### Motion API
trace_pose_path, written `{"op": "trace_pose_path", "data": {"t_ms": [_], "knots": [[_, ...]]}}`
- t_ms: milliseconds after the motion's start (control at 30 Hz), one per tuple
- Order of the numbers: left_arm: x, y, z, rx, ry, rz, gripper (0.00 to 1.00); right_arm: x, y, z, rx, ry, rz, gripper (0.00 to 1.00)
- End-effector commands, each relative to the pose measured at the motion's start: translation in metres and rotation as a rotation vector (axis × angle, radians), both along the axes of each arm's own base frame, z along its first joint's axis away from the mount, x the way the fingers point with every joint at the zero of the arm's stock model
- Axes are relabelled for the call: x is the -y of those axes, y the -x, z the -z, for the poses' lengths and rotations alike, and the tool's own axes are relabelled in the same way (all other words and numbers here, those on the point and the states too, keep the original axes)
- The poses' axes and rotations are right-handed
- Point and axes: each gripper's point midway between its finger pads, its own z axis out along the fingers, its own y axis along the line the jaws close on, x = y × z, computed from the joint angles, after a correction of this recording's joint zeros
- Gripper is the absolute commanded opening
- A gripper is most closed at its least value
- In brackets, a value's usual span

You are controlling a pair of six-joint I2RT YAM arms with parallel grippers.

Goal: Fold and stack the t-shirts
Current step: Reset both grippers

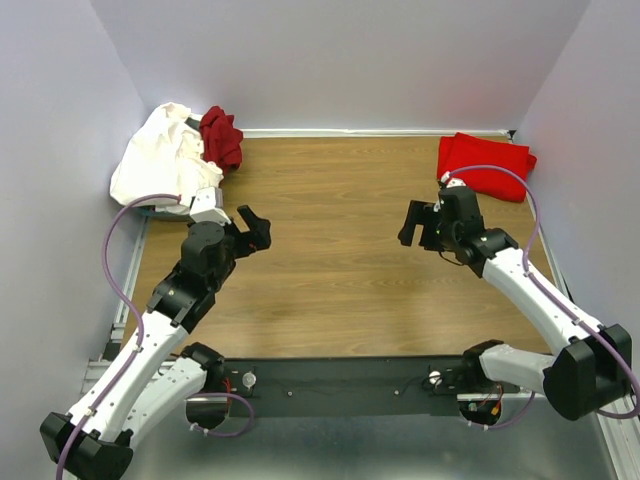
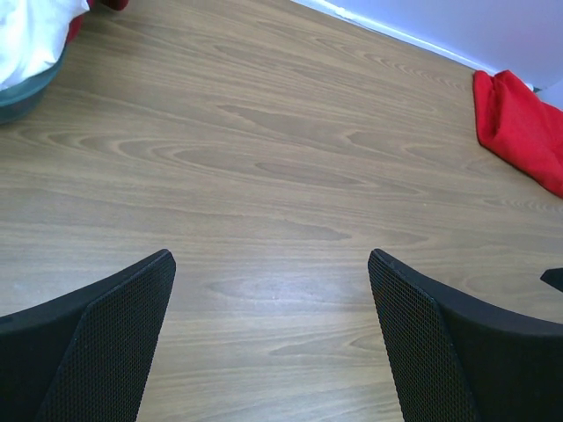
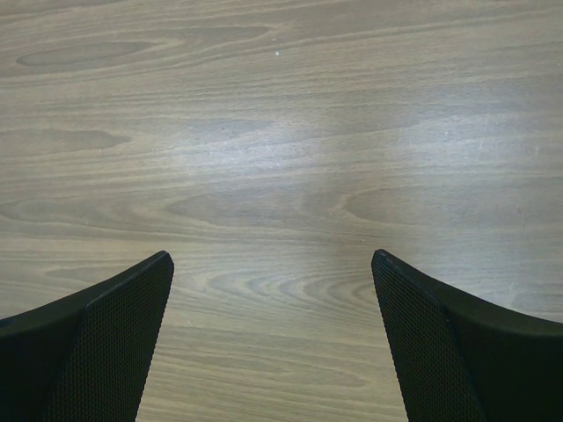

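A bright red t-shirt [image 1: 486,165] lies folded at the far right corner of the table; it also shows in the left wrist view [image 2: 524,130]. A white t-shirt [image 1: 160,160] lies crumpled in a heap at the far left, with a darker maroon t-shirt [image 1: 221,136] bunched against its right side. The white one shows at the top left of the left wrist view [image 2: 31,37]. My left gripper [image 1: 256,231] is open and empty over bare wood, right of the heap. My right gripper [image 1: 415,223] is open and empty, near and left of the bright red shirt.
The wooden table [image 1: 340,260] is walled by pale panels on three sides. A grey-green bin rim [image 2: 26,95] sits under the white shirt at the far left. A black rail [image 1: 340,385] with the arm bases runs along the near edge.
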Motion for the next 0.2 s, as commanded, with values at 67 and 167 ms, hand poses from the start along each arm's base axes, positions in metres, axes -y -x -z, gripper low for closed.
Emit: {"op": "trace_pose_path", "data": {"t_ms": [67, 167], "knots": [[-0.0104, -0.0085, -0.0131, 0.048, -0.028, -0.054, 0.98, 0.0000, 0.0025, 0.0088, -0.010, 0.022, -0.022, 1.00], [-0.0103, -0.0102, -0.0134, 0.043, -0.033, -0.058, 0.98, 0.0008, 0.0025, 0.0098, -0.010, 0.026, -0.019, 1.00]]}}
